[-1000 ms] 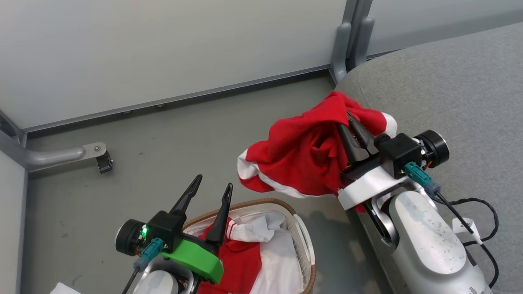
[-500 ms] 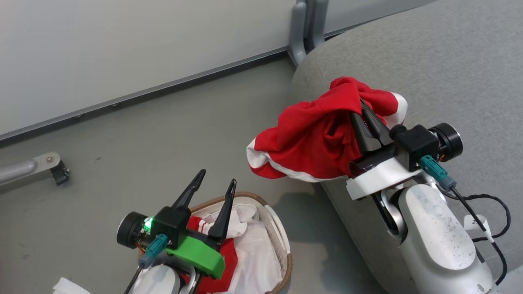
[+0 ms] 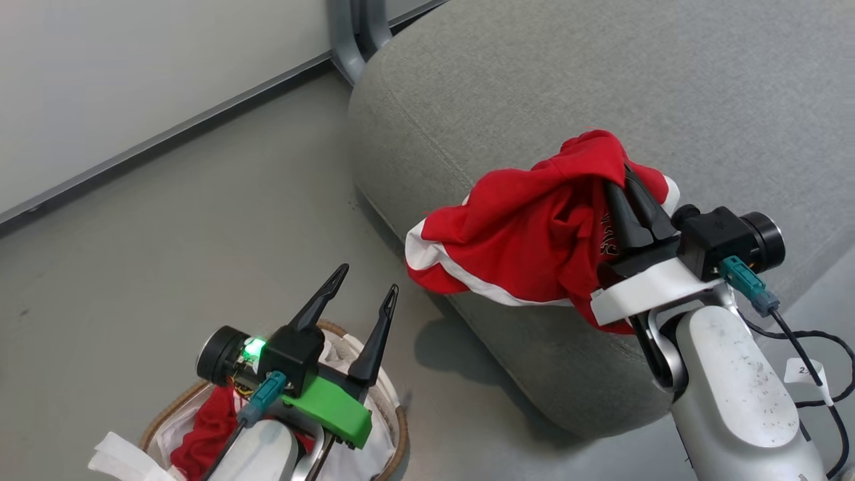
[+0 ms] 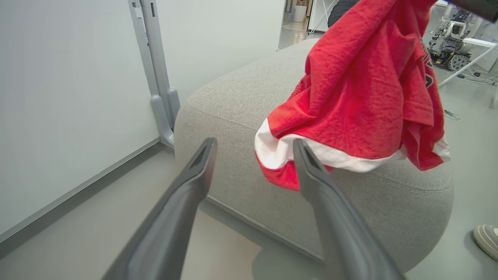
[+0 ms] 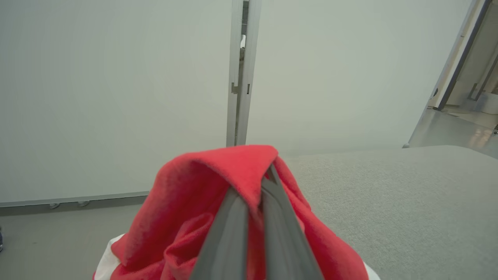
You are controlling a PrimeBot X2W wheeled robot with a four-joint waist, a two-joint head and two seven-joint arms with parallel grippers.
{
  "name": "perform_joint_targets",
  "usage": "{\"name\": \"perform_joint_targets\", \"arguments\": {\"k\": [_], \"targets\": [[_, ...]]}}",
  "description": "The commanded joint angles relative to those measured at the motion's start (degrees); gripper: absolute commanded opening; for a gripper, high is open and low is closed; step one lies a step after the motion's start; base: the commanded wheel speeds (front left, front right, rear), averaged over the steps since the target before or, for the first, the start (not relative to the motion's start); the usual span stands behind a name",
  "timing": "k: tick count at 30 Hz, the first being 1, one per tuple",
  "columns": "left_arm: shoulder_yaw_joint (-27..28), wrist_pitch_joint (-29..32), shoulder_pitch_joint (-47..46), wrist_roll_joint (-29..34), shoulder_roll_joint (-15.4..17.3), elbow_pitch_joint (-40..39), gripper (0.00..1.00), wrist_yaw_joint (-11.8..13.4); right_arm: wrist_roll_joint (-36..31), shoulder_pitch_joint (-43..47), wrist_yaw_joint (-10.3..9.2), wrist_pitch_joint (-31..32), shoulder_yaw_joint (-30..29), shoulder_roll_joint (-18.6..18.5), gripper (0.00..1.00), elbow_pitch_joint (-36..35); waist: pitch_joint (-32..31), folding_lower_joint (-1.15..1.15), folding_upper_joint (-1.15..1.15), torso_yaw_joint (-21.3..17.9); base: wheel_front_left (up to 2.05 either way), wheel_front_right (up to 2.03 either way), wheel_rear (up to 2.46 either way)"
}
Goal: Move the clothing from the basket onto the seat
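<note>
My right gripper (image 3: 626, 175) is shut on a red jersey with white trim, part of the clothing (image 3: 528, 234). The jersey hangs from the gripper over the front left edge of the grey seat (image 3: 568, 87). In the right wrist view the red cloth (image 5: 202, 202) drapes over the shut fingertips (image 5: 272, 182), with the seat (image 5: 389, 194) beyond. More red clothing (image 3: 207, 427) lies in the basket (image 3: 399, 434) at the lower left. My left gripper (image 3: 369, 280) stands open above the basket's right side, holding nothing. The left wrist view looks past the open gripper (image 4: 253, 149) at the hanging jersey (image 4: 369, 89) and the seat (image 4: 233, 105).
A pale partition wall with a grey post (image 3: 351, 27) runs behind the seat's left end. Grey floor (image 3: 167, 234) lies between wall, basket and seat. A black cable (image 3: 811, 334) hangs by my right forearm. A shoe (image 4: 486, 239) shows on the floor beyond the seat.
The head view has swung right toward the seat. My right gripper, still shut on the jersey, now sits further in over the seat's edge. The left gripper stays open.
</note>
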Motion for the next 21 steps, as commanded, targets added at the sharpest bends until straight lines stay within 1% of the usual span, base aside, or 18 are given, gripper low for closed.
{"name": "perform_joint_targets", "arguments": {"k": [1,5,9,15,19,21], "targets": [[-0.3,0.0,-1.1,0.0,0.7,0.0,1.0,-0.2,0.3,0.9,-0.08,-0.1,-0.4,-0.1,0.0,-0.2,2.3,0.0,0.0,-3.8,0.0,0.0,0.0],[-1.6,0.0,-1.6,0.1,1.1,-0.1,1.0,-0.2,-0.1,1.4,-0.08,-0.1,-2.6,0.0,0.0,0.7,3.1,0.0,0.0,-3.8,0.0,0.0,0.0],[-3.1,0.0,-2.8,0.3,1.4,-0.6,1.0,-0.2,-1.0,0.7,-0.08,-0.1,-3.9,-0.1,0.0,1.6,4.4,0.0,0.0,-2.4,0.0,0.0,0.0],[-4.8,0.0,-5.1,1.1,1.9,-1.6,1.0,-0.2,-4.7,-4.8,-0.08,-0.1,-7.3,-0.1,0.0,3.1,8.0,0.0,0.0,1.6,0.0,0.0,0.0],[-5.8,0.0,-7.0,1.6,2.2,-2.3,1.0,-0.2,-8.4,-11.7,-0.08,-0.1,-10.8,-0.1,0.0,3.0,11.4,0.0,0.0,5.2,0.0,0.0,0.0],[-6.4,0.0,-8.1,1.7,2.1,-2.6,1.0,-0.2,-10.0,-15.8,-0.08,-0.1,-13.3,-0.8,0.0,3.3,13.3,0.0,0.0,7.4,0.0,0.0,0.0]]}}
